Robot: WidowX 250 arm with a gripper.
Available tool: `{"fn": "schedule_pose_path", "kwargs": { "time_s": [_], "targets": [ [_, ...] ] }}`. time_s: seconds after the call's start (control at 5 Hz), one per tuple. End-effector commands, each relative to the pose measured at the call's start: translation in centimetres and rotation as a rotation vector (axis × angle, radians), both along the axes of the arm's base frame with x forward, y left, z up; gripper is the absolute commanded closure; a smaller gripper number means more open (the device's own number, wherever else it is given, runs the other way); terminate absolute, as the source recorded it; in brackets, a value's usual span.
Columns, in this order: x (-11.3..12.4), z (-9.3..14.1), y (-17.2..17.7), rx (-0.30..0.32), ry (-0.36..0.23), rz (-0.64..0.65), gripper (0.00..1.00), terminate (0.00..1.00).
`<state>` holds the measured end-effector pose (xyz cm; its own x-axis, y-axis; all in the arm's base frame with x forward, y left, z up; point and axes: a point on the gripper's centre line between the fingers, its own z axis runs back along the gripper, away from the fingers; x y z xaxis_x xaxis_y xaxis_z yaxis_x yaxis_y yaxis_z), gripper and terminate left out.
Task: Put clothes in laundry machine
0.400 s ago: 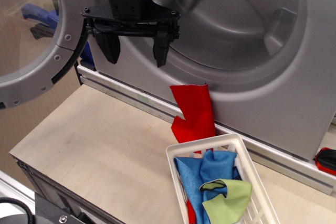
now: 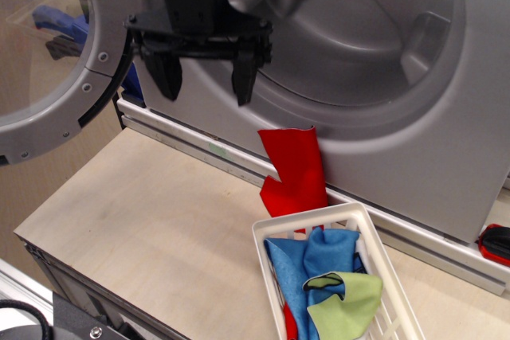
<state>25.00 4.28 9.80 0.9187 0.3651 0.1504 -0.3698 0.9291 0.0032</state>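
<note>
The silver-grey laundry machine (image 2: 414,129) fills the back, its drum mouth (image 2: 358,29) wide open and its round glass door (image 2: 48,61) swung out to the left. My gripper (image 2: 205,89) hangs open and empty in front of the drum's lower left rim. A red cloth (image 2: 295,173) lies draped against the washer front, below and right of the gripper. Blue cloth (image 2: 315,264) and a black-edged lime green cloth (image 2: 347,300) lie in the white slatted basket (image 2: 339,216). A bit of red shows low in the basket (image 2: 290,326).
The wooden tabletop (image 2: 151,220) runs left of the basket to its front edge. A red and black object (image 2: 496,243) sits at the far right by the washer base. Dark hardware (image 2: 80,320) is at the bottom left.
The gripper has stayed in about the same place; its fingers stay open. The clothes and basket have not moved.
</note>
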Motion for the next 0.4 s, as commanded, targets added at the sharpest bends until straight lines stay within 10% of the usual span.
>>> {"fn": "schedule_pose_path", "kwargs": {
  "time_s": [0.0,0.2],
  "targets": [
    [-1.7,-1.5,-6.3,-0.007,-0.026,-0.419,0.0,0.0],
    [-2.6,-2.6,-8.8,-0.081,-0.025,-0.641,0.0,0.0]
  ]
}}
